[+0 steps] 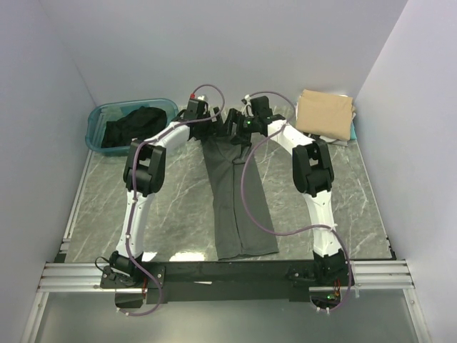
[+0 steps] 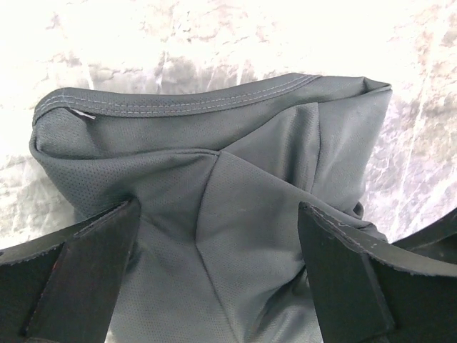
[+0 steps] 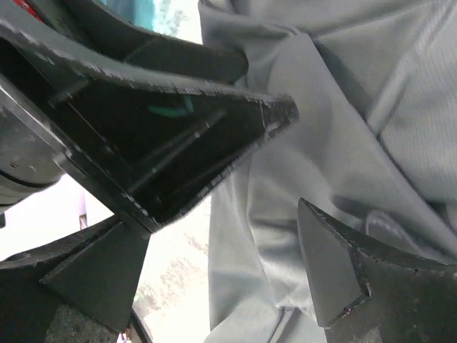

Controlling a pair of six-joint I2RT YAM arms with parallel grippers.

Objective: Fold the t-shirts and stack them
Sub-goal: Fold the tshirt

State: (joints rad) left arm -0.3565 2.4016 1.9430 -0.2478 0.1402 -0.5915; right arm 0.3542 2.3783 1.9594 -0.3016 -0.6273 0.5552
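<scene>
Charcoal-grey t-shirt (image 1: 235,207) lies as a long strip on the tabletop (image 1: 157,207), twelve to six o'clock. Our left tool (image 2: 218,211) and right tool (image 3: 221,221) hang released over its twelve-o'clock end; crowded so, they may collide.

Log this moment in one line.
left claw: open | right claw: open | both over far end of charcoal t-shirt | tan t-shirt: folded

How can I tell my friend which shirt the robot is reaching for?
Find the middle of the marble table. The dark grey t-shirt lies there, folded into a long narrow strip from near edge to far side. The tan shirt sits folded in the far right corner and the black one is bunched in the teal tub, far left.
</scene>
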